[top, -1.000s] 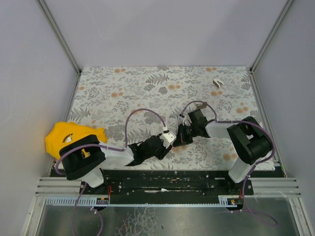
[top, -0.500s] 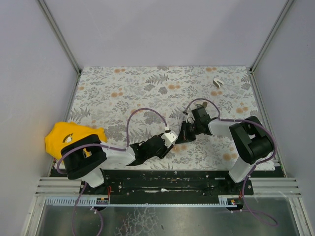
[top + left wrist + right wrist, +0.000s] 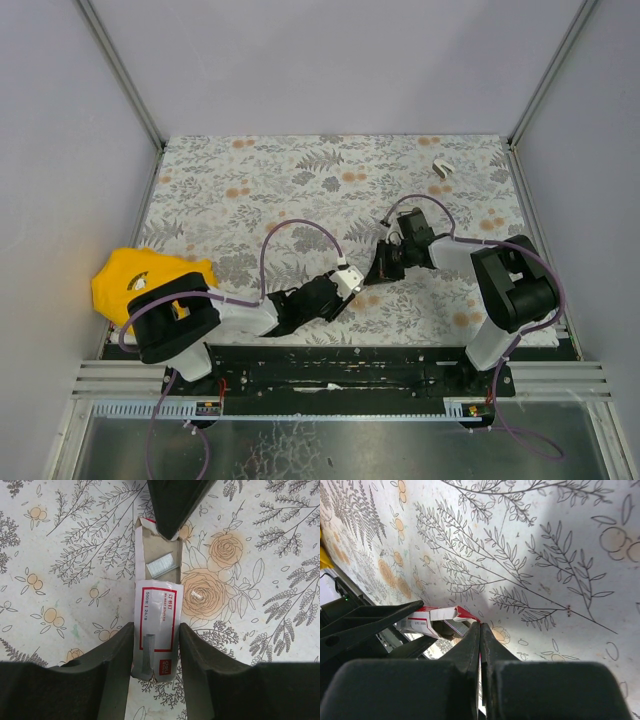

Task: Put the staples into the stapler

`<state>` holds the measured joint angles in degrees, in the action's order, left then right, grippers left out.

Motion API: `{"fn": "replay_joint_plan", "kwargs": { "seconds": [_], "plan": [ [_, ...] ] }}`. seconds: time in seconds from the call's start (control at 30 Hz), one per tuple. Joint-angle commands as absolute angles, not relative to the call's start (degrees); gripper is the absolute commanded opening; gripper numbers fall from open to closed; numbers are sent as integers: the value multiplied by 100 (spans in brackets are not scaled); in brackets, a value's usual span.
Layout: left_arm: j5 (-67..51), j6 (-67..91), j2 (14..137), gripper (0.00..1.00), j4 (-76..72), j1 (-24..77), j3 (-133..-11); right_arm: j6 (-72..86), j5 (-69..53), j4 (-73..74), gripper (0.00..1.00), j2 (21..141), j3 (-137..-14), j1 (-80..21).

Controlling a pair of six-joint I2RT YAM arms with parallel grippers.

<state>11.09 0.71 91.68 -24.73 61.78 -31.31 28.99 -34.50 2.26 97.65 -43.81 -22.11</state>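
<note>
Hidden in top view: staples carton (image 3: 155, 611) almost wholly covered by the two black wrists; only a pale scrap visible between them.
Cut off in left wrist view: near end of the carton sleeve, partly behind the finger bases; a grey metal strip (image 3: 144, 653) peeking out there.
Hard to make out: small red print on the white sleeve, unreadable; tiny white fleck (image 3: 196, 595) on the tabletop (image 3: 250, 190) just right of the carton, nature unclear.
Left end effector (image 3: 155, 631): narrowed, one finger pressed against each long side of the sleeve, holding the carton flat on the tabletop.
Right end effector (image 3: 480, 630): fingers fully together, tip at the far end of the carton's inner tray (image 3: 156, 542); cannot tell whether pinching the tray's end flap or only touching it.
Staples strip (image 3: 162, 565): lying slantwise in the exposed tray, beyond the sleeve.
Carton location: between the two end effectors.
Long axis: from the left fingers straight toward the right tip; tray end pointing at the right end effector, sleeve end at the left.
Open room: bare floral tabletop on both long sides of the carton and far beyond it.
Edges: white V-shaped piece (image 3: 440, 168) well beyond the carton near the far right corner; yellow object (image 3: 130, 275) well to the carton's left, at the tabletop's edge.
</note>
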Motion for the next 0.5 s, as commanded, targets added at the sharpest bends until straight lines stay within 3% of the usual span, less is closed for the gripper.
{"fn": "replay_joint_plan", "kwargs": {
  "seconds": [0.0,0.47],
  "plan": [
    [1272,0,9368,37,-2081,6229,-3174,2744,-3256,326,0,9606,-4638,-2115],
    [1406,9,9501,38,-1995,6228,-3260,2658,-3173,507,0,9611,-4664,-1931]
  ]
}}
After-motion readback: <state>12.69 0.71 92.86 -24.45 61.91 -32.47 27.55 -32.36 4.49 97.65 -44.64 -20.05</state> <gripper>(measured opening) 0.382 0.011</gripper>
